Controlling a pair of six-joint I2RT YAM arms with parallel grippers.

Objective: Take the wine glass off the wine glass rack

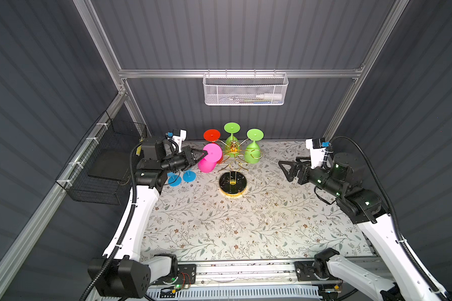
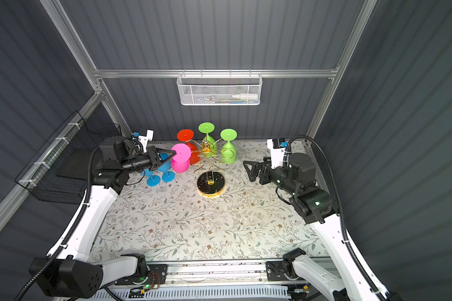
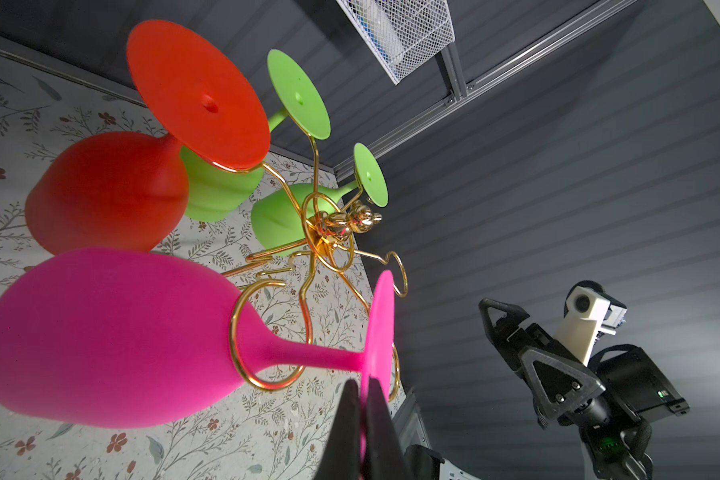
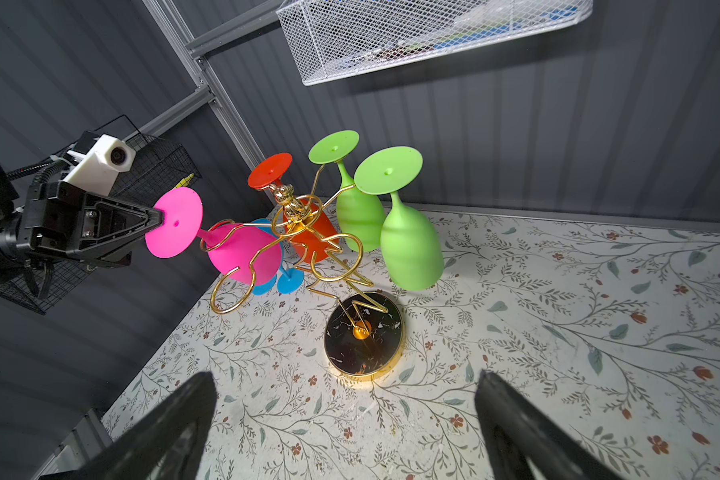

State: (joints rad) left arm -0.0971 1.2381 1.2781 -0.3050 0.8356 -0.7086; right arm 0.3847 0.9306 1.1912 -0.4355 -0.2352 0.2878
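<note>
Left gripper (image 1: 205, 154) clamped on the pink glass (image 1: 208, 159) by its foot edge; the glass hangs inverted in a ring at the rack (image 1: 232, 184)'s nine o'clock. Right gripper (image 1: 284, 171), jaws apart, at three o'clock. A crooked pull could snag the stem, tipping the rack.

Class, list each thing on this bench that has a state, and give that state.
left gripper: shut on pink wine glass, at its foot.
pink wine glass: tilted, stem inside its ring.
right gripper: open, empty.
red wine glass: hanging upside down.
green wine glasses: hanging upside down.
blue wine glasses: upright on table.
wine glass rack: upright, two rings free.
</note>
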